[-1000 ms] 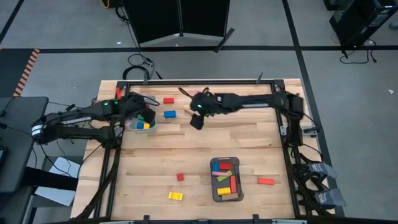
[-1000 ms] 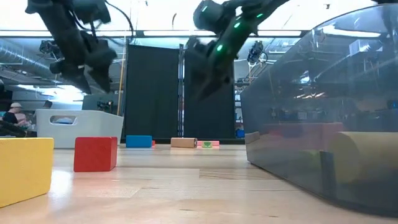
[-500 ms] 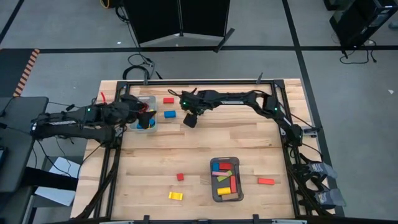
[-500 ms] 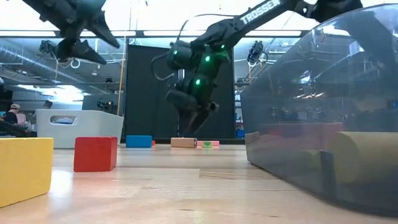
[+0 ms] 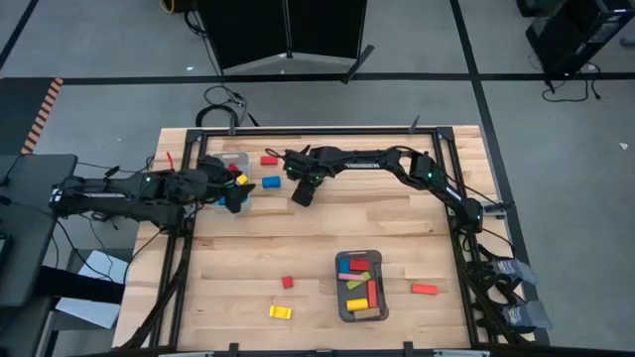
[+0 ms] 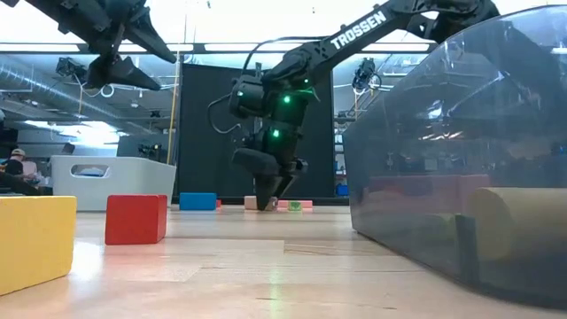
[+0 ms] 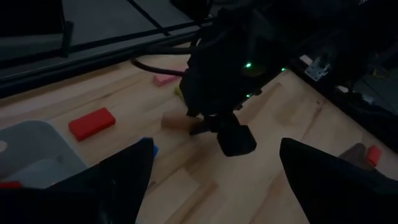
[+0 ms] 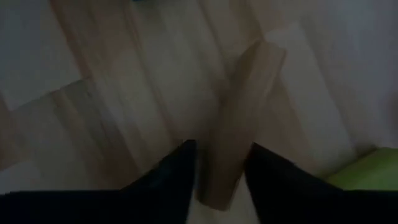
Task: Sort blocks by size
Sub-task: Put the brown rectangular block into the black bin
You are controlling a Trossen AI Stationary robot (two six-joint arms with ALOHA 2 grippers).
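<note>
A plain wooden bar [image 8: 242, 124] lies flat on the table in the far left part, between the fingers of my right gripper [image 5: 303, 188], which points steeply down at it and is shut on it. In the low view the right gripper [image 6: 270, 197] stands on the table at the bar [image 6: 255, 203], beside green and pink blocks [image 6: 295, 205]. A red block [image 5: 268, 159] and a blue block [image 5: 271, 181] lie close by. My left gripper [image 5: 236, 190] hangs open and holds nothing, above the small grey tray [image 5: 224, 164] at the far left. My right gripper has the wooden bar's near end [image 8: 225, 177] pinched between its two fingers [image 8: 177, 171], one on each long side. The fingers come from above, pointing steeply down, and straddle the bar. The bar lies flat on the table.
A second grey tray [image 5: 342, 297] holding several coloured bars stands near the front middle. A red cube [image 5: 287, 282], a yellow block [image 5: 280, 311] and a red bar [image 5: 424, 289] lie loose near the front. The small far-left tray holds a few small blocks.
My right gripper has gone down to the table and toward its left edge, arriving at the wooden bar. My left gripper has risen above the small tray and tipped up from pointing down to a slant.
</note>
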